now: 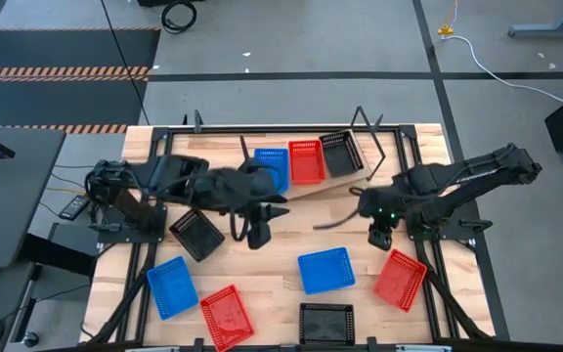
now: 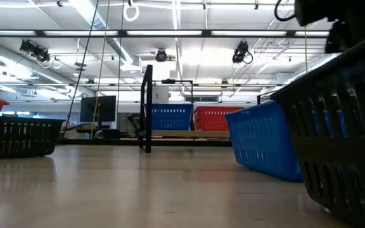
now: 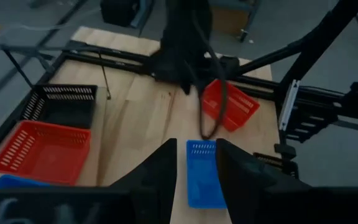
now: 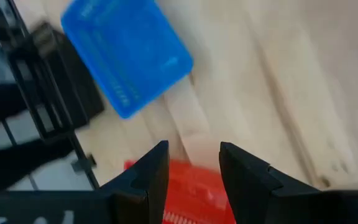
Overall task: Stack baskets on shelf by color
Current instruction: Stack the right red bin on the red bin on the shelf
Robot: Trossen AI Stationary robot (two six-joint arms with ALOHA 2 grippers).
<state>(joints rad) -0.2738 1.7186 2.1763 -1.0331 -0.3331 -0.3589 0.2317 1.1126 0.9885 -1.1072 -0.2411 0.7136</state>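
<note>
Red basket [image 4: 194,190] lies just beyond right pincer [image 4: 193,163], jaws parted.

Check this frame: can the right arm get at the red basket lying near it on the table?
Probably yes. The right gripper hovers beside the red basket, fingers apart and empty, and nothing lies between them; the blue basket sits off to the side.

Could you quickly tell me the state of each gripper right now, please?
Left gripper: open, holding nothing.
Right gripper: open, holding nothing.

Bare table [image 1: 281,288] centre; baskets [image 1: 325,270] seemingly ring it.
</note>
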